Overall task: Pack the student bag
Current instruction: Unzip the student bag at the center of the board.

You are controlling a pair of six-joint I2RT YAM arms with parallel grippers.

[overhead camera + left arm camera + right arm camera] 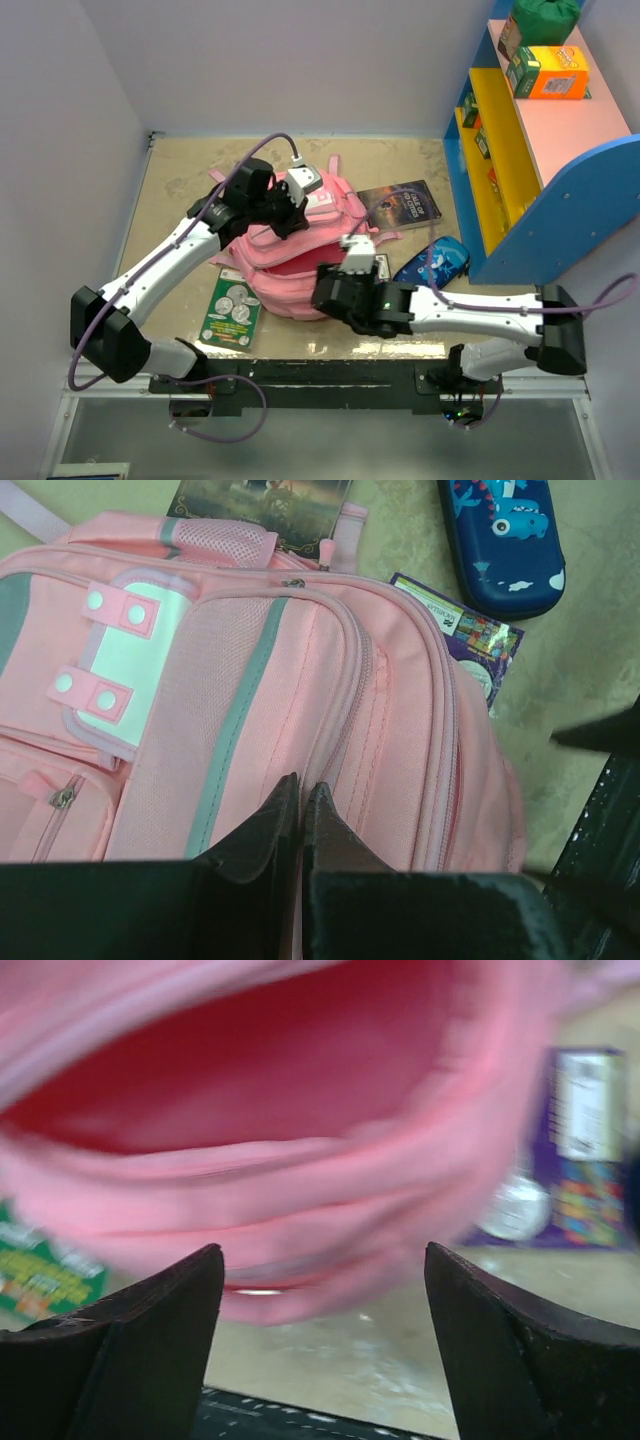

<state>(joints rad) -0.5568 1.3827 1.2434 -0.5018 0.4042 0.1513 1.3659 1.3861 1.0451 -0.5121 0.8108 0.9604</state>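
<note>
Top external cam: student bag (280,290) lies flat approx mid-table (180,170), w/ both your arms over it. Left claw (292,214) sits on the bag's upper part, at 12 o'clock of its middle. Left wrist cam shows its tips pressed together on the pink fabric: closed, but you can't tell whether a fold is pinched btwn them. Right claw (322,1260) is at the bag's 4 o'clock edge, jaws wide apart, nothing btwn them. It faces the main compartment, which gapes w/ red lining showing.

Progress, as a judgement: opening the bag looks done; the packing itself mostly isn't. Not in the bag yet:
- green booklet (232,310) at the bag's 7 o'clock
- dark book (400,205) at 2 o'clock
- blue pencil case (435,262) at 3 o'clock
- purple booklet (470,645) just beside the bag on the pencil-case side

The inside is blurred on right wrist cam, so you can't say whether anything's already in there. Left to do, prob.: load those four, then zip up. Shelf (505,140) items at far 3 o'clock: unclear if they count.
</note>
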